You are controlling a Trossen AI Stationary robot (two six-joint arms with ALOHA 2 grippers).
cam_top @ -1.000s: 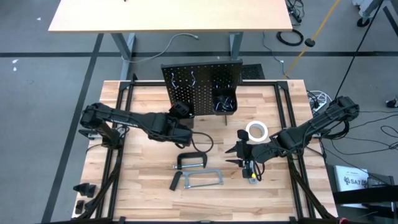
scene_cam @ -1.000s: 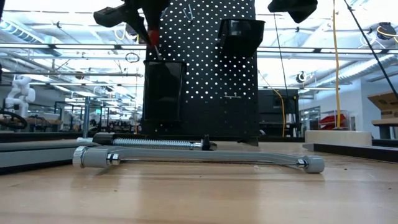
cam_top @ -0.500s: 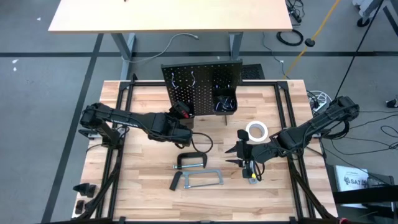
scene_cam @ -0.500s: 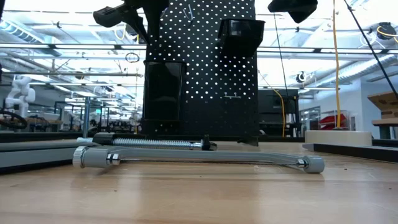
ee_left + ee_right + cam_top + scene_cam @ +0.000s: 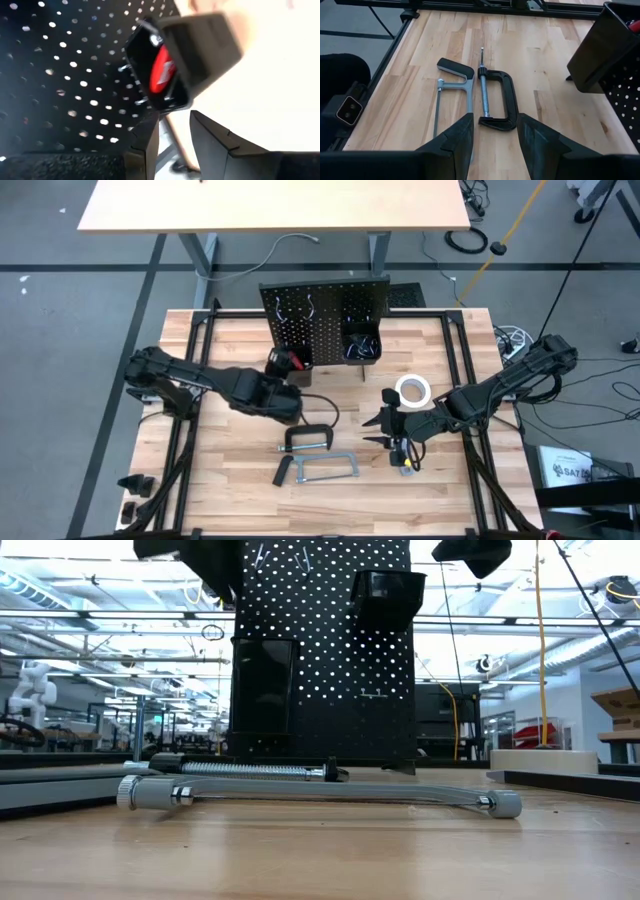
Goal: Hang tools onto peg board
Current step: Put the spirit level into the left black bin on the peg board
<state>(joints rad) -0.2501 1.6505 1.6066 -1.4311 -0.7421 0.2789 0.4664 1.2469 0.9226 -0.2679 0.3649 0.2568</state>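
The black peg board (image 5: 322,310) stands upright at the table's far side with two black bins. The red-handled tool (image 5: 284,361) stands in the left bin (image 5: 165,75), its red handle (image 5: 161,70) showing inside. My left gripper (image 5: 284,383) is open and empty just in front of that bin, also in its wrist view (image 5: 174,125). My right gripper (image 5: 381,425) is open and empty above the table, facing the black C-clamp (image 5: 497,100) and the grey hacksaw (image 5: 455,92), which lie flat. The white tape roll (image 5: 412,391) lies flat beside it.
The right bin (image 5: 362,346) holds several tools. A small yellow-marked tool (image 5: 405,463) lies near my right gripper. The hacksaw (image 5: 320,795) and the C-clamp (image 5: 250,769) lie between the near edge and the board. Bare wood lies at the table's left and near right.
My left gripper held the red-handled tool above the left bin. The tool has gone down into the bin, the gripper has let go, and it has moved only slightly, still just in front of the bin. My right arm has kept still.
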